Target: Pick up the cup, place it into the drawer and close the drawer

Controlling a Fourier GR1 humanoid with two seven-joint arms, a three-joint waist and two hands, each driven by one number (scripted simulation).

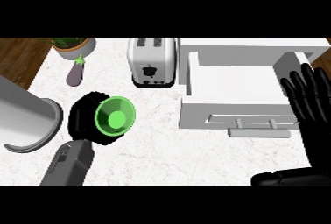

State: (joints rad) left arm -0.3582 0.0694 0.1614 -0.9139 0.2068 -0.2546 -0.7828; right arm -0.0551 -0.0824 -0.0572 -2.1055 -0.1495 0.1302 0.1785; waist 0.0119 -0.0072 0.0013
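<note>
The green cup (115, 118) shows its round opening toward the view, left of the middle of the counter. My left hand (81, 117) is curled round it from the left and hides its far side; whether the cup touches the counter I cannot tell. The white drawer (220, 114) stands pulled open at the right, nothing visible inside, its handle (257, 124) on the front wall. My right hand (309, 99) rests open, fingers up, at the view's right edge beside the drawer.
A white toaster (153, 61) stands behind the cup, left of the drawer. An eggplant (77, 72) and a potted plant (72, 45) lie at the back left. A large grey pot (26, 114) sits at the left edge, close to my left forearm.
</note>
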